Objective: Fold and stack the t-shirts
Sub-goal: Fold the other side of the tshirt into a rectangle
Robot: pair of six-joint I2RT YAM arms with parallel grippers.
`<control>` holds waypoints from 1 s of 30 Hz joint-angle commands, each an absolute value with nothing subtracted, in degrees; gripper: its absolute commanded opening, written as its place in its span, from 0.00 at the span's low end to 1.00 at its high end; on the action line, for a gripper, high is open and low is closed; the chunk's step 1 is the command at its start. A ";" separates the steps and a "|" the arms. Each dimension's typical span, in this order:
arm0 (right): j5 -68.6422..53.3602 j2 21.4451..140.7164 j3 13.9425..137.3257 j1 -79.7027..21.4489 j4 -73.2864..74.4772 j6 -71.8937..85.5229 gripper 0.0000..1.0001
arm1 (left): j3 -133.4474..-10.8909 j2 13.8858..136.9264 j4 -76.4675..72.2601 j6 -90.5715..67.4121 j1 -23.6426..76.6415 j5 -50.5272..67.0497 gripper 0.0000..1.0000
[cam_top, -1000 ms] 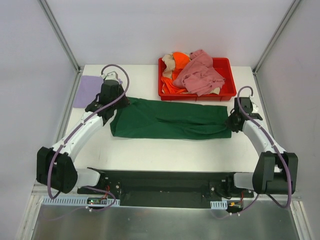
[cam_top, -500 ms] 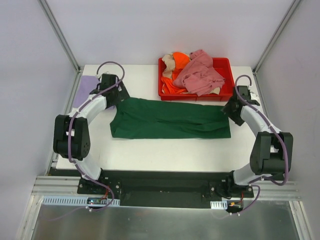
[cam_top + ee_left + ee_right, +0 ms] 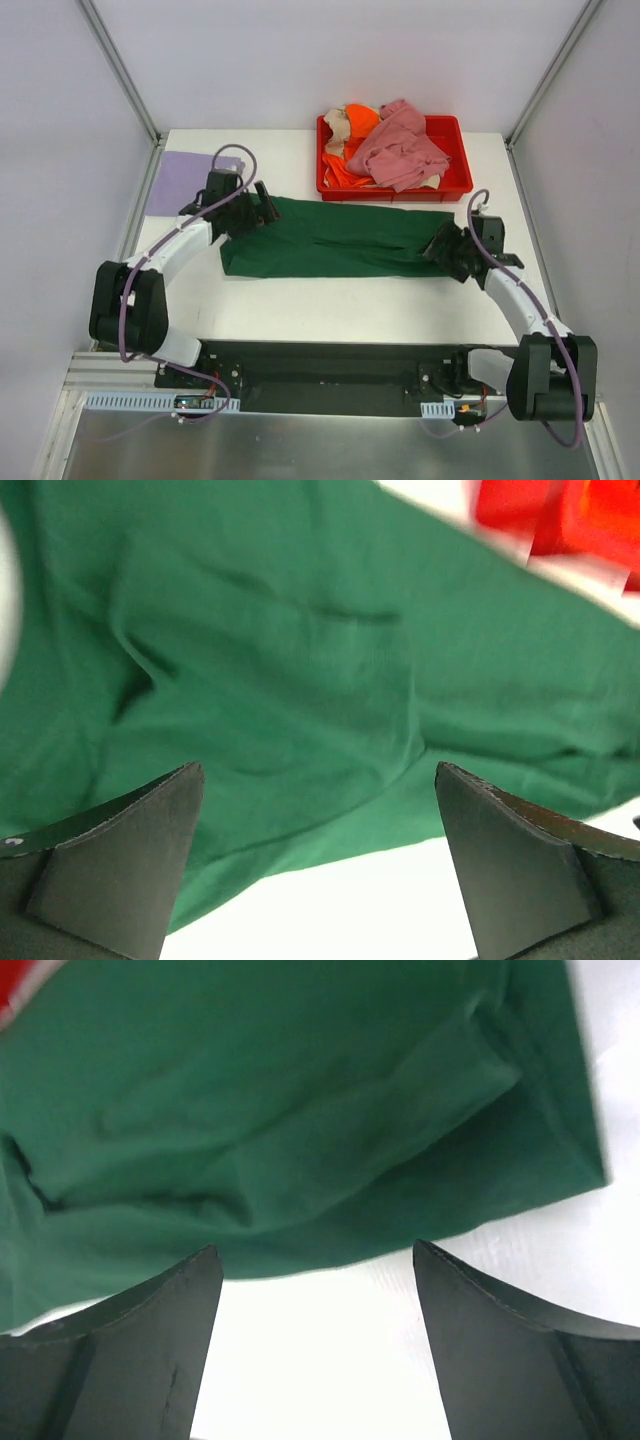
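Note:
A dark green t-shirt [image 3: 340,240] lies flat on the white table as a long band folded lengthwise. My left gripper [image 3: 262,200] hovers over its left end, open and empty. In the left wrist view the green cloth [image 3: 300,650] fills the frame beyond the left gripper [image 3: 318,770]. My right gripper [image 3: 440,245] is open over the shirt's right end. In the right wrist view the right gripper [image 3: 316,1250] frames bare table, with the green hem [image 3: 280,1090] just ahead. A folded lavender t-shirt [image 3: 185,180] lies at the far left.
A red tray [image 3: 455,185] stands at the back right, just behind the green shirt. It holds a crumpled pink shirt [image 3: 400,150], an orange one [image 3: 355,125] and a beige one [image 3: 337,125]. The tray also shows in the left wrist view [image 3: 560,520].
Both grippers have gone from shut to open and let go of the green shirt's ends. The left gripper came down lower over the cloth; the right one moved inward.

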State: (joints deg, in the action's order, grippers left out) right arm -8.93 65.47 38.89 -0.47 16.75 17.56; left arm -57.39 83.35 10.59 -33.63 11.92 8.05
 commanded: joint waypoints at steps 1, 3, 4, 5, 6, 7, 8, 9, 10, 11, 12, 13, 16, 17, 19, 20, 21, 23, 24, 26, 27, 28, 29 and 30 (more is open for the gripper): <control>-20.75 63.81 33.58 -2.80 5.63 18.90 0.80 | -51.78 85.86 6.08 -35.68 13.80 17.48 0.99; -19.78 64.33 32.79 -4.39 3.18 18.72 0.80 | -50.98 87.44 5.19 -35.95 13.80 18.37 0.99; -19.17 65.03 32.87 -4.74 1.77 18.63 0.80 | -50.63 88.23 5.10 -35.95 13.80 18.46 0.99; -18.12 65.91 33.05 -4.92 0.71 19.15 0.81 | -50.54 88.85 5.10 -36.03 13.71 18.46 0.99; -17.93 67.22 33.48 -4.92 0.27 19.42 0.81 | -50.28 89.12 4.92 -36.12 13.71 18.46 0.99; -17.49 68.72 33.83 -4.92 -1.74 19.77 0.80 | -49.93 89.30 4.83 -36.04 13.71 18.28 0.99; -16.62 70.04 34.53 -4.92 -2.54 20.04 0.81 | -49.66 89.38 4.83 -36.04 13.71 17.93 0.99; -16.00 71.44 35.32 -4.92 -2.98 20.21 0.80 | -49.40 89.38 4.83 -35.77 13.71 17.58 0.99; -14.26 72.67 36.20 -4.92 -3.68 20.13 0.80 | -49.05 89.30 4.83 -35.51 13.71 17.32 0.99; -11.89 74.16 37.25 -4.92 -3.95 19.52 0.80 | -48.61 89.12 4.92 -35.33 13.54 16.97 0.99; -8.99 75.83 39.01 -4.83 -3.96 19.08 0.81 | -48.08 88.86 4.92 -35.16 13.54 16.44 0.99; -6.62 77.33 40.24 -4.57 -3.87 18.81 0.81 | -47.29 88.51 4.92 -35.16 13.36 16.00 0.99; -3.26 81.11 44.37 -3.69 -3.96 17.50 0.80 | -45.36 87.37 5.01 -34.89 13.01 14.68 0.99; -1.95 81.91 45.60 -3.52 -3.96 17.23 0.80 | -44.74 86.93 5.01 -34.63 12.75 14.68 0.99; 2.00 83.23 47.63 -2.90 -2.30 17.75 0.81 | -43.60 86.14 5.10 -34.54 12.39 13.98 0.99; 3.41 83.75 48.85 -2.47 -0.37 18.10 0.80 | -43.16 85.78 5.18 -34.63 12.22 13.45 0.99; 3.95 84.28 49.65 -2.11 1.65 18.28 0.80 | -42.63 85.35 5.36 -34.63 12.04 12.93 0.99; 2.47 84.64 50.19 -1.67 3.07 17.85 0.80 | -42.28 84.90 5.80 -34.54 11.87 12.48 0.99; 1.16 84.64 50.10 -1.58 3.08 17.49 0.80 | -42.19 84.64 6.15 -34.54 11.78 12.22 0.99; -2.52 83.76 49.57 -1.67 3.34 15.92 0.80 | -42.19 84.20 6.41 -34.45 11.78 12.65 0.99; -3.42 82.98 49.31 -1.58 3.43 14.60 0.79 | -42.19 83.76 6.59 -34.54 11.78 12.57 0.99; -4.04 82.10 48.87 -1.67 3.51 13.55 0.79 | -42.27 83.32 6.59 -34.54 11.78 12.74 0.99; -4.30 80.44 48.26 -1.58 3.43 12.40 0.79 | -42.62 82.97 6.77 -34.45 11.78 13.35 0.99; -4.48 78.94 47.73 -1.67 3.51 11.61 0.80 | -43.06 82.36 7.12 -34.37 11.78 13.79 0.99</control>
